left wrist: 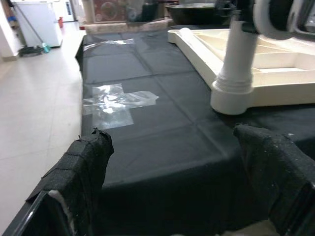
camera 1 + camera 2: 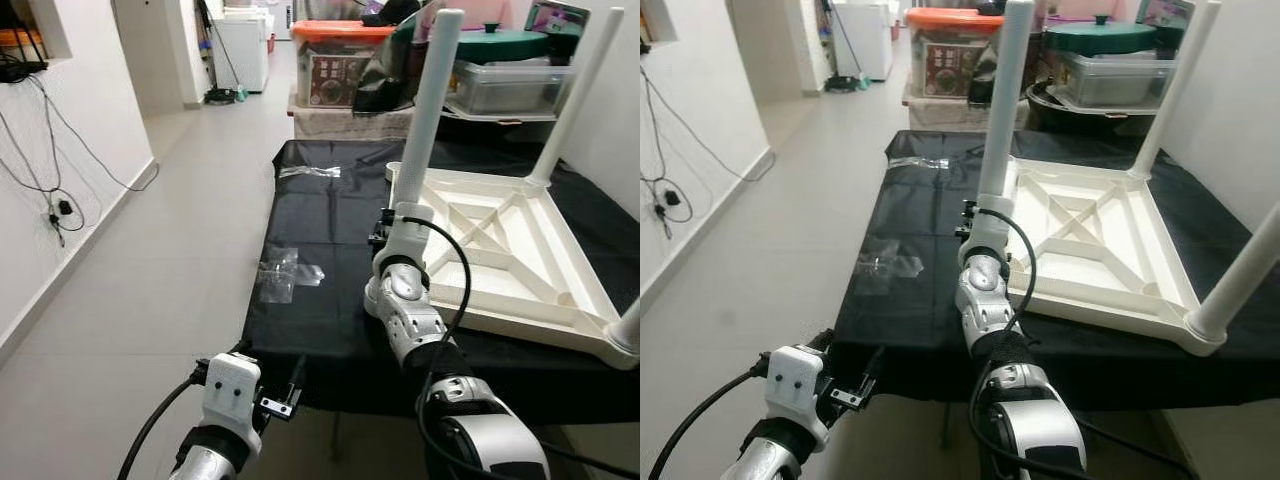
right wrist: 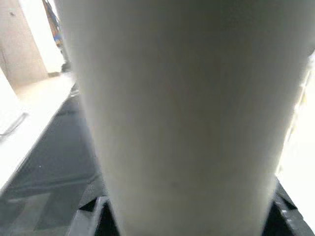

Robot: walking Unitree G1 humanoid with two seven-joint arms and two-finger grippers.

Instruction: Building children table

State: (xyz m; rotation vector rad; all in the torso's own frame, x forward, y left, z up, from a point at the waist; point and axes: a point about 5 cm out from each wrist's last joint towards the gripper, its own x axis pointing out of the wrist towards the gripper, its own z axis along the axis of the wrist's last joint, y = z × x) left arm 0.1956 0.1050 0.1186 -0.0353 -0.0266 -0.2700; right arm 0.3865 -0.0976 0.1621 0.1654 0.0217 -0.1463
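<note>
A white plastic children's table (image 2: 500, 250) lies upside down on a black-covered table (image 2: 320, 310). Three white legs stand up from its corners: the near-left leg (image 2: 430, 100), a far-right leg (image 2: 580, 90) and a near-right leg (image 2: 1240, 280). My right gripper (image 2: 392, 225) is shut around the near-left leg low down, close to its socket. In the right wrist view that leg (image 3: 182, 108) sits tight between the black fingers. My left gripper (image 1: 174, 140) is open and holds nothing. It hangs at the front edge of the black cloth, left of the white table.
Pieces of clear tape (image 2: 285, 272) stick to the cloth. Storage boxes (image 2: 340, 60), a clear tub (image 2: 510, 88) and a green pot lid (image 2: 500, 42) crowd the back. A tiled floor (image 2: 150, 280) runs along the left, beside a white wall with hanging cables (image 2: 55, 210).
</note>
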